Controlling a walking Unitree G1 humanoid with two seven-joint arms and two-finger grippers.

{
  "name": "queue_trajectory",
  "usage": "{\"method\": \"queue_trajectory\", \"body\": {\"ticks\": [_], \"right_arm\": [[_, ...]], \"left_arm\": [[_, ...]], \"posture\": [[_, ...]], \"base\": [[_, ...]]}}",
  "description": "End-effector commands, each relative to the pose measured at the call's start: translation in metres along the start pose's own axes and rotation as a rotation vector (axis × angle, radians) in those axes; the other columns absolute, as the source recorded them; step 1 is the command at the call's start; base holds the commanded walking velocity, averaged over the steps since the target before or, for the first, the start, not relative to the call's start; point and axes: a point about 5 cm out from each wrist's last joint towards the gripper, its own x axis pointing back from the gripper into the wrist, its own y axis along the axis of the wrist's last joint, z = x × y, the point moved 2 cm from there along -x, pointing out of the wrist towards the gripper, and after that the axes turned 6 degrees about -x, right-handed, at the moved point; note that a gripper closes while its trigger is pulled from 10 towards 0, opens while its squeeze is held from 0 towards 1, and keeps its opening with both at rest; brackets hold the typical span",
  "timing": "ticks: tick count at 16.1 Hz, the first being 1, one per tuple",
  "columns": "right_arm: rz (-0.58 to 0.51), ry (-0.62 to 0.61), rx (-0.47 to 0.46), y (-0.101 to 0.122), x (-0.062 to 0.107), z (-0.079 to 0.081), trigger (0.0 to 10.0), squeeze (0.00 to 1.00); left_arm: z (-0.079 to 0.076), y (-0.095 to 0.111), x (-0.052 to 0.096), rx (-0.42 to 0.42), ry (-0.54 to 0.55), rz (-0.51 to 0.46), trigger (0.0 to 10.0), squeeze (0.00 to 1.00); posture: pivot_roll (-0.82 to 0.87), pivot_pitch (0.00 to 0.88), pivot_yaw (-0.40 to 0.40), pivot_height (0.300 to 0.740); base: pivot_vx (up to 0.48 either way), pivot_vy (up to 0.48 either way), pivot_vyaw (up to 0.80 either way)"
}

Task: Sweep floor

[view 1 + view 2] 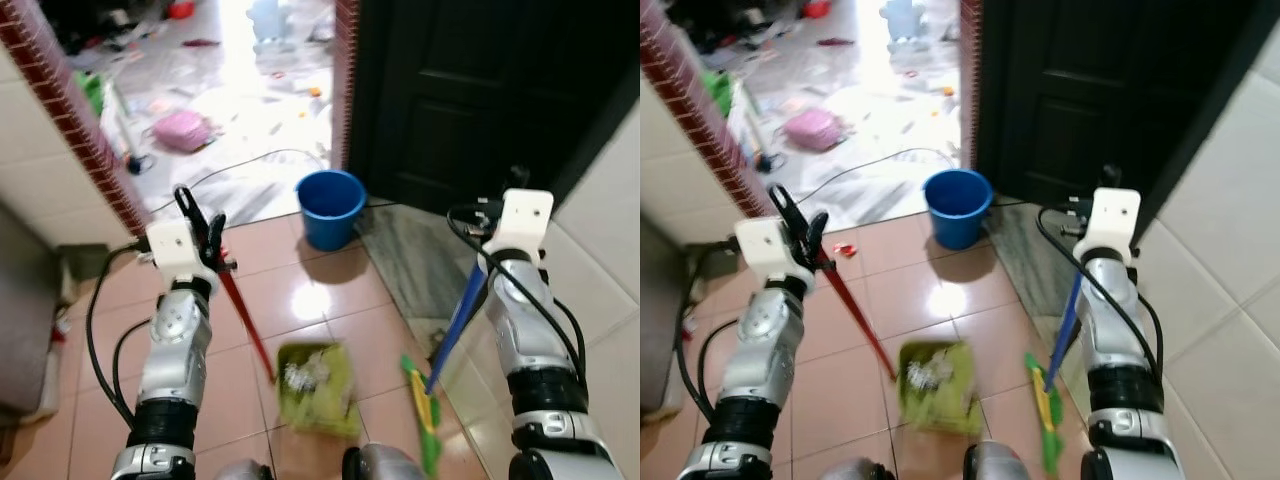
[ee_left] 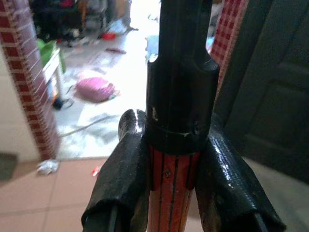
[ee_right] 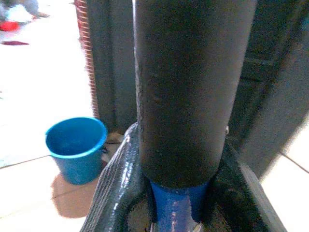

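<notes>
I count two long-handled things and one bucket in front of me. My left tool (image 1: pixel 203 232) is clamped around the red striped handle of the yellow-green plastic dustpan (image 1: pixel 318 388), and my right tool (image 3: pixel 179 193) is closed around the blue pole of the green-headed broom (image 1: pixel 424 408). The single round blue plastic bucket (image 1: pixel 331 207) stands on the glossy pinkish floor tiles (image 1: pixel 300 290), just beside the dark panelled door (image 1: pixel 470 90) and the red-brick doorway edge (image 1: pixel 345 70). From the head views, the dustpan sits low on the tiles between my two arms, with a small heap of pale crumpled litter in its tray; the red handle slants from it up to my left tool. The broom head lies just beside it on the right, its pole leaning up to my right tool. The left wrist view adds what the head views cannot: both black fingers (image 2: pixel 123 179) press against the red shaft below a black sleeve. The right wrist view shows the same grip on the blue pole under a wide black cap, with the bucket beyond. One pink bag (image 1: pixel 182 129) and scattered scraps lie in the bright room past the doorway.
</notes>
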Motion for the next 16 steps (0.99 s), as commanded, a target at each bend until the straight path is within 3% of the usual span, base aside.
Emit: {"method": "queue_trajectory", "body": {"ticks": [1, 4, 7, 8, 9, 13, 16], "right_arm": [[-0.054, 0.024, -0.042, 0.021, -0.004, 0.005, 10.0, 0.0], [-0.01, 0.001, -0.115, 0.02, -0.005, 0.003, 10.0, 0.0], [0.087, -0.01, -0.275, 0.021, -0.008, 0.007, 10.0, 0.0], [0.087, -0.01, -0.275, 0.021, -0.008, 0.007, 10.0, 0.0], [0.13, 0.012, -0.354, 0.028, -0.012, 0.012, 10.0, 0.0], [0.147, 0.026, -0.43, 0.039, -0.017, 0.015, 10.0, 0.0], [0.179, 0.05, -0.568, 0.045, -0.017, 0.02, 10.0, 0.0]], "left_arm": [[-0.007, 0.011, -0.008, -0.009, -0.009, -0.056, 10.0, 0.0], [-0.011, 0.003, -0.011, -0.027, -0.006, -0.039, 10.0, 0.0], [-0.011, 0.002, -0.014, -0.063, 0.025, -0.04, 10.0, 0.0], [-0.011, 0.002, -0.014, -0.063, 0.025, -0.04, 10.0, 0.0], [-0.008, 0.0, -0.015, -0.095, 0.065, -0.034, 10.0, 0.0], [-0.007, -0.004, -0.017, -0.116, 0.093, -0.03, 10.0, 0.0], [-0.009, -0.006, -0.018, -0.114, 0.094, -0.04, 10.0, 0.0]], "posture": [[-0.14, 0.0, 0.02, 0.74], [-0.15, 0.0, 0.019, 0.74], [-0.15, 0.0, 0.018, 0.74], [-0.15, 0.0, 0.018, 0.74], [-0.16, 0.0, 0.017, 0.74], [-0.16, 0.0, 0.012, 0.74], [-0.17, 0.0, 0.012, 0.74]], "base": [[0.0, 0.0, 0.0], [0.0, 0.0, 0.0], [0.0, 0.0, 0.0], [0.0, 0.0, 0.0], [0.0, 0.0, 0.0], [0.0, 0.0, 0.0], [0.0, 0.0, 0.0]]}}
